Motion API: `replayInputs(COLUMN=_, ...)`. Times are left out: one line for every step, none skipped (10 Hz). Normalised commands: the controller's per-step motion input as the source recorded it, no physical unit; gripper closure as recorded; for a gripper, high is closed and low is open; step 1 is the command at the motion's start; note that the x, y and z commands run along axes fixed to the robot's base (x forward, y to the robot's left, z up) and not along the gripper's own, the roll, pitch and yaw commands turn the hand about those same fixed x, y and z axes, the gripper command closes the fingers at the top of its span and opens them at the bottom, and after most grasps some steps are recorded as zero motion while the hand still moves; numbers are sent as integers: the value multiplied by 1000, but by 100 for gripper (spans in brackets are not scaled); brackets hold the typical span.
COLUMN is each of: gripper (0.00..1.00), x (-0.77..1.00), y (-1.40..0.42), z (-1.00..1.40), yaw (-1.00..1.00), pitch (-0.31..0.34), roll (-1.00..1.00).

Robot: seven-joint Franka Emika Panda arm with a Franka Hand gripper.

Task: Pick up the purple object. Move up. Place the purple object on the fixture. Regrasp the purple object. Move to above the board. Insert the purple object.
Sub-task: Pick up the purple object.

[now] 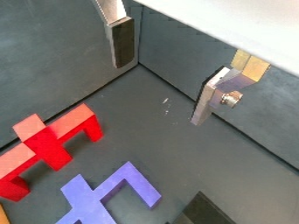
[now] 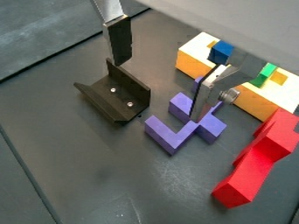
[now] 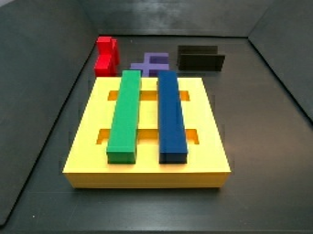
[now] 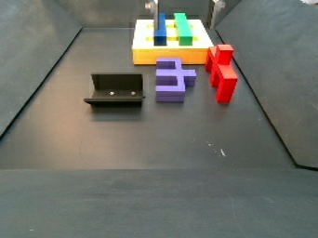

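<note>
Gripper (image 2: 163, 66) spread wide and empty, nothing between the silver fingers (image 2: 118, 39), poised above the floor with the purple object (image 2: 181, 122) lying below and slightly off to one side of the gap. Flat on the floor between fixture (image 4: 115, 90) and red block (image 4: 222, 71), just short of the board (image 4: 174, 45) toward the far edge. Blocky, matte indigo, a stepped cross with short arms. Probably needs a small sideways shift before descent.
</note>
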Motion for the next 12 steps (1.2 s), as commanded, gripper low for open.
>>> replayInputs(gripper=0, x=-3, y=-31, z=-60, yaw=-89, pitch=-6, roll=-16)
replayInputs(gripper=0, x=-20, y=-191, z=-163, yaw=-369, pitch=-66, roll=-124)
replayInputs(gripper=0, x=-49, y=-226, z=-171, yaw=-497, pitch=-77, roll=-123)
replayInputs(gripper=0, x=-143, y=-277, z=-80, yaw=-540, pitch=-57, roll=-83)
replayInputs(gripper=0, x=-157, y=-303, z=-49, yaw=-566, pitch=-67, roll=-71)
replayInputs(gripper=0, x=-3, y=-323, z=-49, yaw=-746, pitch=-73, roll=-30)
replayInputs(gripper=0, x=0, y=-334, z=-83, yaw=-831, pitch=-41, roll=0)
replayInputs(gripper=0, x=3, y=-354, z=-86, yaw=-849, pitch=-33, roll=0)
replayInputs(gripper=0, x=6, y=-303, z=-109, yaw=-897, pitch=-24, roll=0)
replayInputs(gripper=0, x=0, y=-180, z=-157, yaw=-977, pitch=-17, roll=0)
replayInputs(gripper=0, x=0, y=-43, z=-220, yaw=-1000, pitch=-27, roll=0)
replayInputs(gripper=0, x=0, y=0, z=-249, yaw=-1000, pitch=-39, roll=0)
